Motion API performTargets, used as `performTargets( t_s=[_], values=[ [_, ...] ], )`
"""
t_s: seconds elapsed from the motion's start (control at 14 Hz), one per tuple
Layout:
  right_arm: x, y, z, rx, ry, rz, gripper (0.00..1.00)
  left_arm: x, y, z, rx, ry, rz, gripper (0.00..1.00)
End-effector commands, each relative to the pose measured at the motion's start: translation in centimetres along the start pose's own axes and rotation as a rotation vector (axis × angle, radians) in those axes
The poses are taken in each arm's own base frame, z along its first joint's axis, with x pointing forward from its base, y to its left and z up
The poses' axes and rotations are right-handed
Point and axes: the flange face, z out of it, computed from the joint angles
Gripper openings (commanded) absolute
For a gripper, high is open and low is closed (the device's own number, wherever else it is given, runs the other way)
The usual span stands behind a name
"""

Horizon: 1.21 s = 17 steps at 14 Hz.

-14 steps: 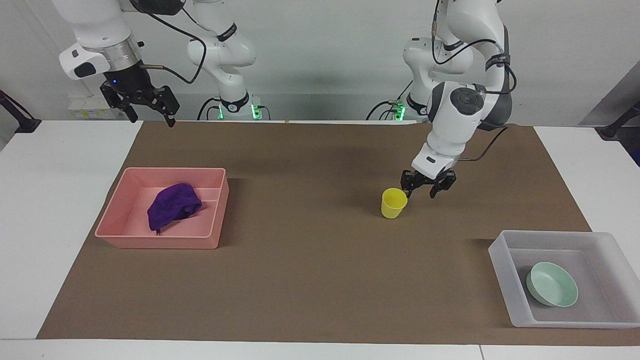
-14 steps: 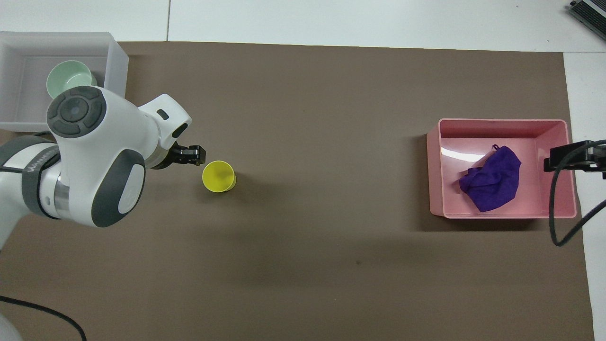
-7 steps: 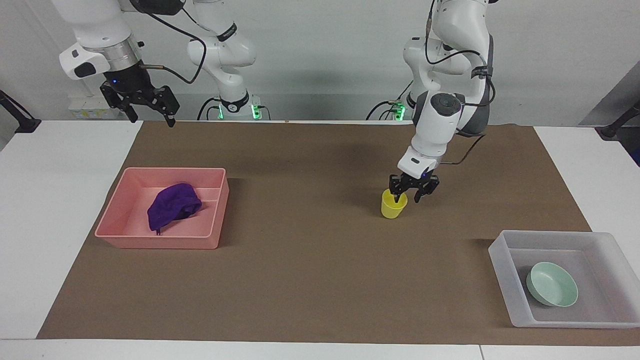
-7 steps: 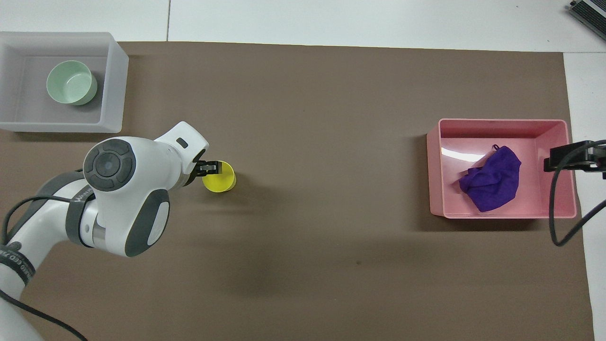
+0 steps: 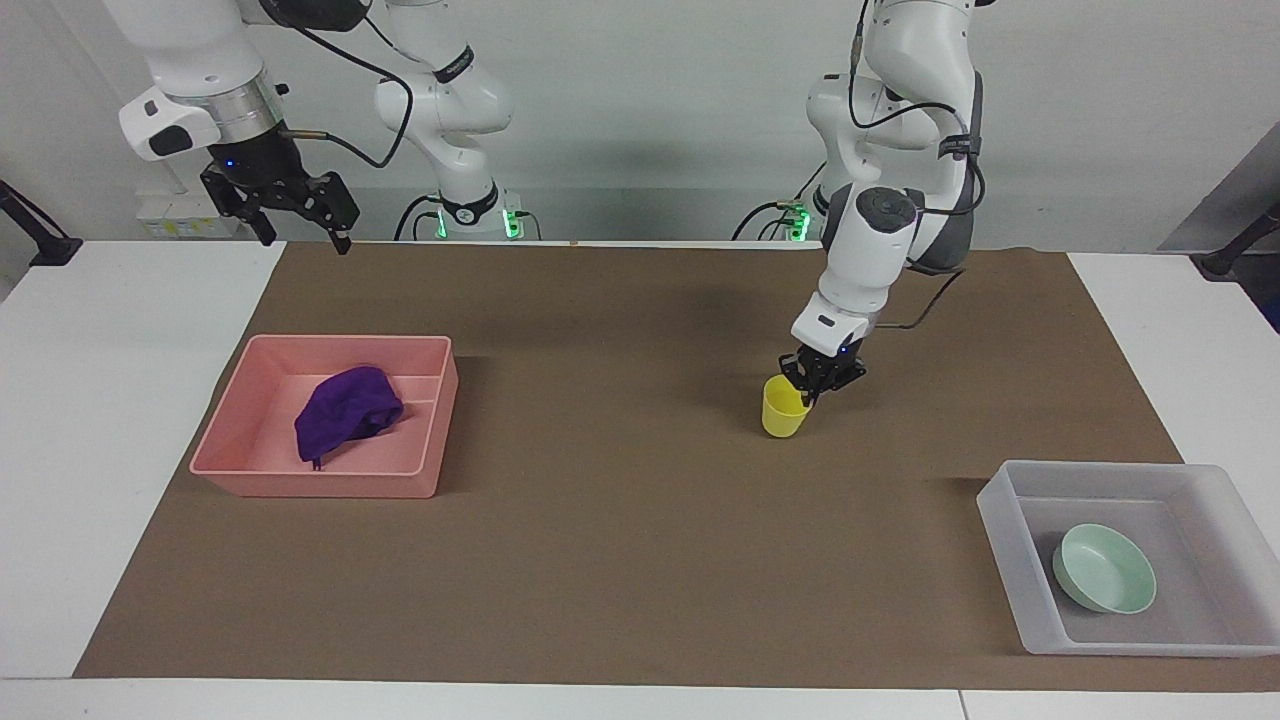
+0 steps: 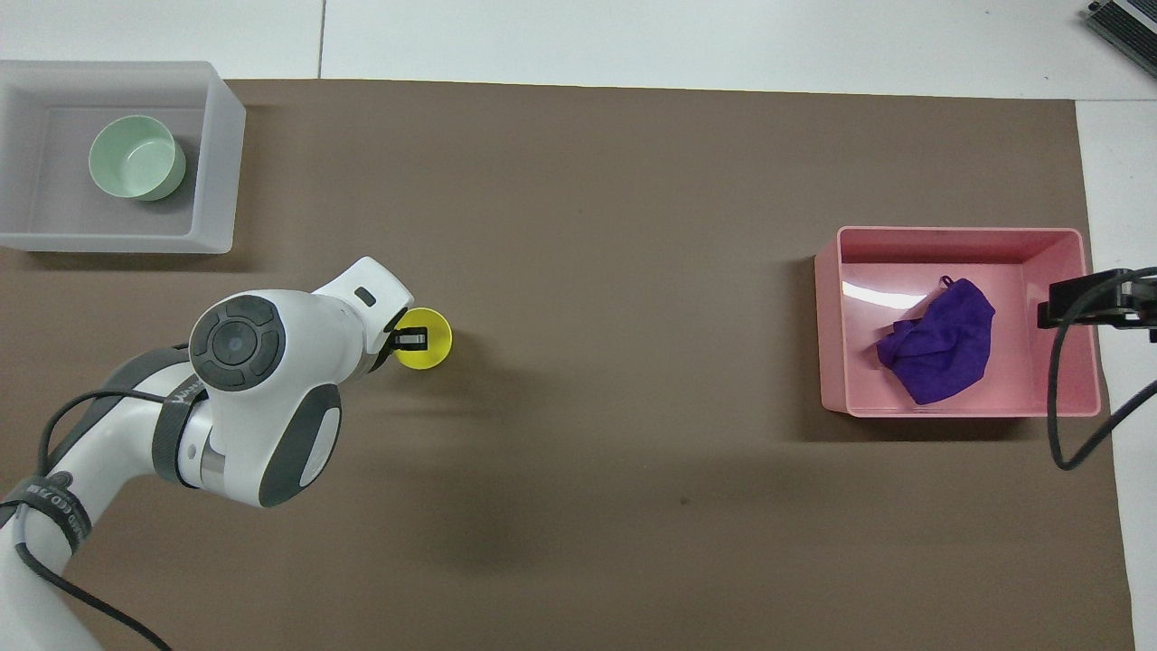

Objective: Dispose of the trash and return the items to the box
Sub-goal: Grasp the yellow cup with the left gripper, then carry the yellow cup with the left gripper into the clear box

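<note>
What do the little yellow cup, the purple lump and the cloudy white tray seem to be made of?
Yellow cup: likely smooth plastic, even bright colour, thin rim. Purple lump: soft fabric, crumpled in folds. Cloudy white tray: probably frosted plastic, since the brown mat shows dimly through its walls.

Rag in tray; bowl in box.

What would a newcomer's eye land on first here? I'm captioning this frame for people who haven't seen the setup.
Probably the left gripper, closed on the rim of the bright yellow cup standing on the brown mat toward the left arm's end. Next, the purple rag heaped in the pink tray at the right arm's end, with the right gripper waiting, open, above the table's edge. The mint-green bowl already sits in the frosted box.
</note>
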Motion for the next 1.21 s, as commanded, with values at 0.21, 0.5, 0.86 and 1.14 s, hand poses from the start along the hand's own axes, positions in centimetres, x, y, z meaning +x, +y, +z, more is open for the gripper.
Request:
performTargets(
  t_s=[0.21, 0.5, 0.86, 1.14],
  values=[
    [-0.3, -0.1, 0.1, 0.013, -0.011, 0.010, 1.00, 5.5, -5.7, -6.5, 0.021, 0.025, -0.088, 0.00],
    [-0.3, -0.1, 0.1, 0.013, -0.011, 0.010, 1.00, 9.5, -13.2, -11.0, 0.046, 0.058, -0.047, 0.00],
    [-0.3, -0.1, 0.1, 0.013, -0.011, 0.010, 1.00, 13.6, -22.7, -13.5, 0.080, 0.149, -0.097, 0.00],
    [-0.3, -0.1, 0.1, 0.013, -0.011, 0.012, 1.00, 16.5, -28.2, -14.1, 0.108, 0.188, -0.151, 0.00]
  ],
)
